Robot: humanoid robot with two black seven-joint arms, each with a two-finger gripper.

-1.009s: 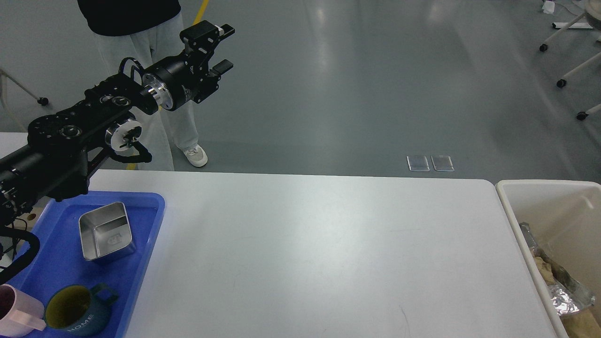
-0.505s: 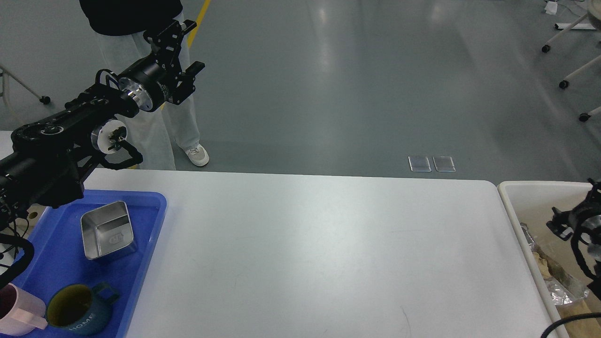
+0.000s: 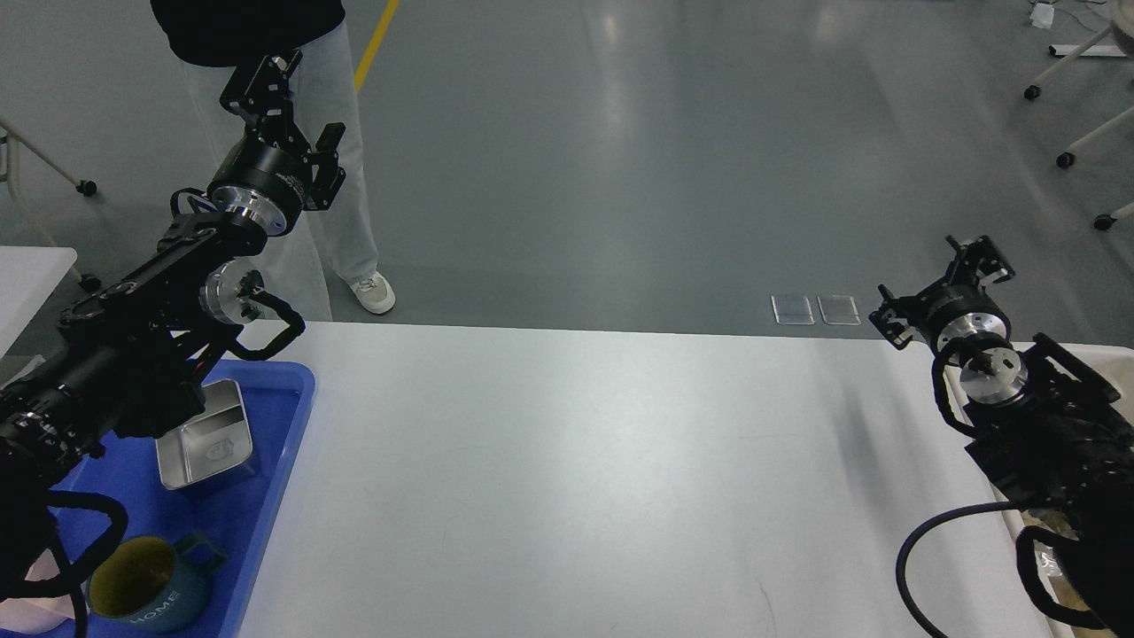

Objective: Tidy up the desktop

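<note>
A lab or test hall: bare grey floor (image 3: 620, 159) with yellow line (image 3: 376, 40), wheeled stands (image 3: 1076, 133).

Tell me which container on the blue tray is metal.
The square steel tin at the blue tray's far end, partly hidden under the left arm. The other clearly visible container is the dark teal mug marked HOME, nearer the camera.

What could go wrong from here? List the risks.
1. The left gripper is raised in front of a standing person; swinging further might strike them.
2. The left arm hangs well above the steel container and green mug in the blue tray; lowering could knock them.
3. The right gripper is raised over the desktop's right edge and may scrape it if lowered.
</note>
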